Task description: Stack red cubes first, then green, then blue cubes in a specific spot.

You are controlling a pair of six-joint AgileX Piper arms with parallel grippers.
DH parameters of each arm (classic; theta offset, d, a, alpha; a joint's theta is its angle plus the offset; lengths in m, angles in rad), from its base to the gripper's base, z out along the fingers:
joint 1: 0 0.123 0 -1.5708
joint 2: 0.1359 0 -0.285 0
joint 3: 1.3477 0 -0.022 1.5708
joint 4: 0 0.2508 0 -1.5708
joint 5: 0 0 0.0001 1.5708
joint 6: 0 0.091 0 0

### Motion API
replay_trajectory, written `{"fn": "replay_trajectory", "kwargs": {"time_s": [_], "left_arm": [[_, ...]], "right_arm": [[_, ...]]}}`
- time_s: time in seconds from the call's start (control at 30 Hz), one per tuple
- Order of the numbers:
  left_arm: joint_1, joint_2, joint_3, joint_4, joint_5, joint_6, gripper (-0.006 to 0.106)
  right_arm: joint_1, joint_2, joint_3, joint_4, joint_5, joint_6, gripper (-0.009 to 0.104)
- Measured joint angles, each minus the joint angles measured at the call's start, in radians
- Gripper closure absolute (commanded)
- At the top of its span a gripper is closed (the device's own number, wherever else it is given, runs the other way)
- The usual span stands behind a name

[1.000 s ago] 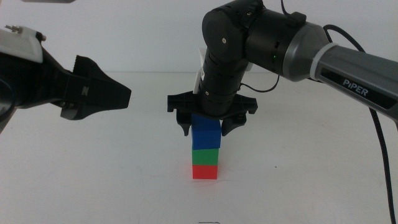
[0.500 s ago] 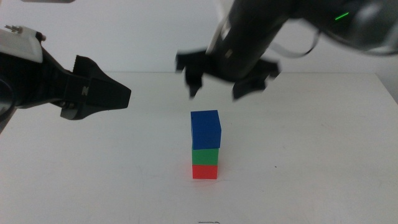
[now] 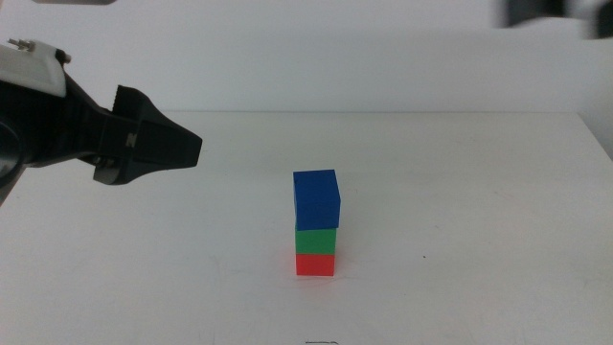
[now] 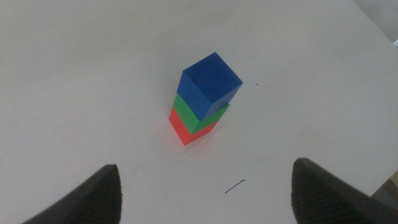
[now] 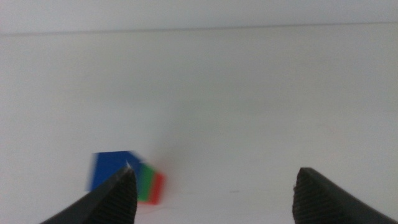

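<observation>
A three-cube tower stands on the white table: red cube (image 3: 315, 264) at the bottom, green cube (image 3: 315, 240) on it, blue cube (image 3: 317, 199) on top. The left wrist view shows the same tower, blue cube (image 4: 210, 84) over green cube (image 4: 198, 114) over red cube (image 4: 186, 130). My left gripper (image 3: 177, 146) hovers open to the left of the tower, high above the table, touching nothing. In its own view my right gripper (image 5: 214, 190) is open and empty, high above the blurred tower, blue cube (image 5: 111, 170) showing. Only a blur of the right arm (image 3: 551, 10) remains at the top right.
White tabletop (image 3: 460, 211) surrounds the tower on all sides. A small dark mark (image 4: 234, 186) lies on the table near the tower. The table's far edge meets a pale wall behind.
My right gripper released the blue cube on the tower, rose and withdrew up and to the right, almost out of the middle view. The left arm stayed still.
</observation>
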Motion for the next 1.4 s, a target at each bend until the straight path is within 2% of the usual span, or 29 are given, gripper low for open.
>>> {"fn": "replay_trajectory", "kwargs": {"time_s": [0.13, 0.27, 0.4, 0.5, 0.67, 1.0, 1.07, 1.2, 1.33, 1.4], "left_arm": [[0.000, 0.000, 0.000, 0.000, 0.000, 0.000, 0.007], [0.000, 0.000, 0.000, 0.002, 0.000, 0.000, 0.007], [0.000, 0.000, 0.000, 0.002, 0.000, 0.000, 0.007], [0.000, 0.000, 0.000, 0.003, 0.000, 0.000, 0.007], [0.000, 0.000, 0.000, 0.003, 0.000, 0.000, 0.007], [0.000, -0.001, 0.001, 0.007, -0.001, 0.000, 0.007], [0.000, -0.014, 0.003, 0.055, -0.021, -0.006, 0.007], [0.007, -0.089, 0.004, 0.261, -0.129, -0.074, 0.007], [0.010, -0.169, 0.039, 0.481, -0.276, -0.244, 0.007], [0.011, -0.207, 0.087, 0.555, -0.376, -0.328, 0.007]], "right_arm": [[-0.119, -0.177, 0.171, 0.006, -0.089, -0.145, 0.031], [-0.266, -0.346, 0.363, 0.070, -0.222, -0.351, 0.030], [-0.421, -0.502, 0.578, 0.195, -0.400, -0.580, 0.022], [-0.517, -0.593, 0.708, 0.264, -0.533, -0.666, 0.011], [-0.544, -0.658, 0.840, 0.299, -0.607, -0.687, 0.001], [-0.544, -0.658, 0.862, 0.306, -0.686, -0.687, 0.001], [-0.544, -0.658, 0.862, 0.306, -0.687, -0.687, 0.001], [-0.544, -0.658, 0.862, 0.306, -0.687, -0.687, 0.001], [-0.544, -0.658, 0.862, 0.306, -0.688, -0.687, 0.001], [-0.544, -0.658, 0.862, 0.306, -0.688, -0.687, 0.001]]}}
